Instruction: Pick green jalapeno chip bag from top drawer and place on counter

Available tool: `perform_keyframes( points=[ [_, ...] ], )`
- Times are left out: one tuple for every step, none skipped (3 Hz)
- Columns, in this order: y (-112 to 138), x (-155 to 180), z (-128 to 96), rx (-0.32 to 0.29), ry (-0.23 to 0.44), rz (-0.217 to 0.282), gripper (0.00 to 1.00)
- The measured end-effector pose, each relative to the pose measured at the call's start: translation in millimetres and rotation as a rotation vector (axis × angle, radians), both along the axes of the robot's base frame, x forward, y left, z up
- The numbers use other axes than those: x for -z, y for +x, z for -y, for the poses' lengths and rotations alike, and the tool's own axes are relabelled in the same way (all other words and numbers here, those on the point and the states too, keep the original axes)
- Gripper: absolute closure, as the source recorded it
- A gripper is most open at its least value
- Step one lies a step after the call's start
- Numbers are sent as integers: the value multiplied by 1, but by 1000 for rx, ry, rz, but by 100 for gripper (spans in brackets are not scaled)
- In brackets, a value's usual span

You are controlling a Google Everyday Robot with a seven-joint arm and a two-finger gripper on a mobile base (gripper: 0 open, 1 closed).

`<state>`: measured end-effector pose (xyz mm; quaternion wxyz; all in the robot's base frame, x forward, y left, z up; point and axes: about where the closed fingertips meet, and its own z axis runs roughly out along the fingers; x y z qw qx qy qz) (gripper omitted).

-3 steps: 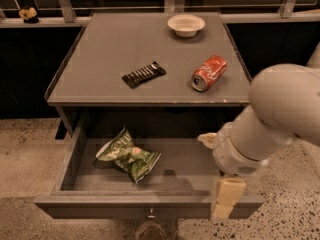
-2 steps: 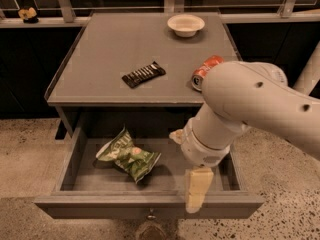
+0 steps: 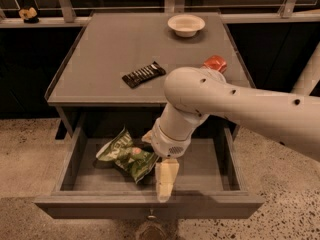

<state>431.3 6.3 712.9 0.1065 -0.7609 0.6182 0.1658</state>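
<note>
The green jalapeno chip bag (image 3: 125, 155) lies crumpled in the left half of the open top drawer (image 3: 150, 205). My gripper (image 3: 165, 180) hangs from the pale arm into the drawer, just right of the bag and close to its right end. One pale finger points down toward the drawer's front panel. The counter (image 3: 110, 49) is the grey tabletop above the drawer. The arm hides part of the drawer's middle and the counter's right front.
On the counter lie a flat black candy bar wrapper (image 3: 144, 74), a red soda can (image 3: 215, 63) partly hidden by the arm, and a white bowl (image 3: 185, 24) at the back. A small round knob (image 3: 150, 215) sits on the drawer front. Speckled floor surrounds the cabinet.
My arm has swung left across the drawer, bringing the gripper from the drawer's right side to just beside the chip bag. The bag has not moved.
</note>
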Motion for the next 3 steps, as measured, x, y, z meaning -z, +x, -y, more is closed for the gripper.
perform_keyframes(
  points=[
    [0,0,0,0,0,0,0],
    [60,-10,-23,-15,41,44,0],
    [60,-9,-23,-16,41,43,0]
  ],
)
